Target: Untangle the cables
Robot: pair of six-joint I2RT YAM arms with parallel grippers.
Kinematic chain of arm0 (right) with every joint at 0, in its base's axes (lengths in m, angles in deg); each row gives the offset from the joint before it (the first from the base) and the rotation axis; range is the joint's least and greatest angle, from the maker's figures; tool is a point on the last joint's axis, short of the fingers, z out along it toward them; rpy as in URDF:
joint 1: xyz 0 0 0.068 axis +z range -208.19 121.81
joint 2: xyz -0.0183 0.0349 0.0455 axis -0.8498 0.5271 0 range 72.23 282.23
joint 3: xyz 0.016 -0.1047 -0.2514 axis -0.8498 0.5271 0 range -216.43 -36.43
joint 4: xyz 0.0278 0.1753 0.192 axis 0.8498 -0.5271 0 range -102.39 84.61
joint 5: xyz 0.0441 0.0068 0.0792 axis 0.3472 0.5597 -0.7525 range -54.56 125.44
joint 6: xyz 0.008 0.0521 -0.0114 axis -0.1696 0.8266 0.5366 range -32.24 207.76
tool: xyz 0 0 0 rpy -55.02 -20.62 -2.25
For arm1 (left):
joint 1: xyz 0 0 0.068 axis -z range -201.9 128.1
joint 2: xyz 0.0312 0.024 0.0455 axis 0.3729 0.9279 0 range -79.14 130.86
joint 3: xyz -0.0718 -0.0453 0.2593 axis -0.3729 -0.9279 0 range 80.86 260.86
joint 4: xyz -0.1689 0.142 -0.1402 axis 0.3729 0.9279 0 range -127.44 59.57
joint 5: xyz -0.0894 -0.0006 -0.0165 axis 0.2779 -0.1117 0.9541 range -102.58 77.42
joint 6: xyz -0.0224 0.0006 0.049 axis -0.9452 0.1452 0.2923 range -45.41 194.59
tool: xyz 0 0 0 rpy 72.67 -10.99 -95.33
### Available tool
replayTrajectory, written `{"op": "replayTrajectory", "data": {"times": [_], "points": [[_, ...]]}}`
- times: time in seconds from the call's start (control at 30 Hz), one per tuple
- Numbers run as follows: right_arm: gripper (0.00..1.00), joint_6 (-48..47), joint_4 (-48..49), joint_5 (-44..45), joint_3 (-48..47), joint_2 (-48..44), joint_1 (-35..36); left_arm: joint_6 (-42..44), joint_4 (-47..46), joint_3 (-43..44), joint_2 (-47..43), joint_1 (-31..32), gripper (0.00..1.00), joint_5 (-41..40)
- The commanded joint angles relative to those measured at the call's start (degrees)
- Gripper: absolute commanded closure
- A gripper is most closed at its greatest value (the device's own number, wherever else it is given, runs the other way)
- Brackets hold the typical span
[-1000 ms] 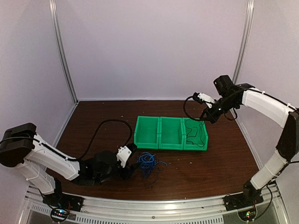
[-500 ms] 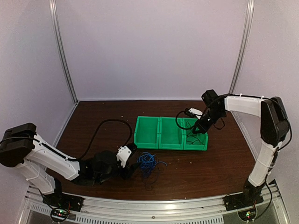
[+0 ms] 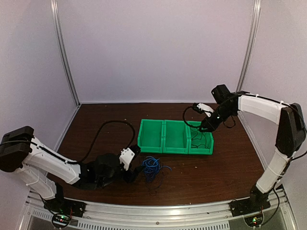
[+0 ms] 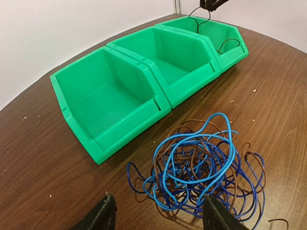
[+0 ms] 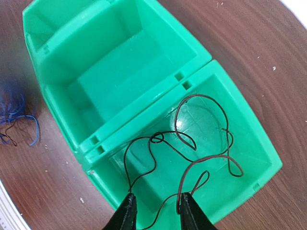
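A fist-sized tangle of blue and brown cables (image 3: 152, 165) (image 4: 201, 167) lies on the table just in front of the green bins. My left gripper (image 3: 136, 173) (image 4: 160, 213) sits low at the tangle's near left side, open, its fingertips either side of the nearest loops without touching them. One thin dark cable (image 5: 211, 156) (image 3: 199, 136) lies looped in the rightmost bin. My right gripper (image 3: 206, 126) (image 5: 154, 211) hovers over that bin with its jaws apart. Strands of the dark cable still run up against both fingertips.
Three joined green bins (image 3: 164, 143) (image 4: 158, 103) (image 5: 148, 112) stand mid-table; the left and middle ones hold nothing. A thick black arm cable (image 3: 103, 132) arcs over the table at the left. White walls enclose the sides and back.
My right gripper dropped toward the rightmost bin, then rose a little, and its jaws have parted from shut. The dark cable has settled lower into that bin. The left arm has barely moved.
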Motion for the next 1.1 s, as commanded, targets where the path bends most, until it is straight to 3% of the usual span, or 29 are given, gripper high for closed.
{"op": "replayTrajectory", "data": {"times": [0.0, 0.2, 0.33, 0.5, 0.7, 1.07], "points": [[0.61, -2.0, -5.4, 1.3, -2.1, -6.1, 1.7, -0.3, 2.8, 3.6, -0.8, -0.6, 0.35, -0.5], [0.54, -7.4, -1.6, -2.1, 3.9, -11.6, 7.5, -3.0, 5.1, 5.9, -1.8, -4.3, 0.27, 10.6], [0.61, -9.8, 2.9, -6.0, 6.6, -11.7, 12.9, -6.0, 3.8, 5.3, -2.6, -9.6, 0.27, 20.0], [0.67, -8.5, 1.7, -11.4, 3.0, -2.8, 18.8, -6.1, 3.3, 5.6, -1.6, -12.2, 0.28, 28.3], [0.64, -1.9, 8.2, -12.6, 3.0, 4.5, 24.2, -7.6, 1.9, 5.4, 1.4, -13.4, 0.31, 31.8], [0.55, 2.5, 7.4, -17.1, -2.7, 12.2, 26.4, -9.3, -0.7, 5.6, 6.8, -13.8, 0.37, 32.5]]}}
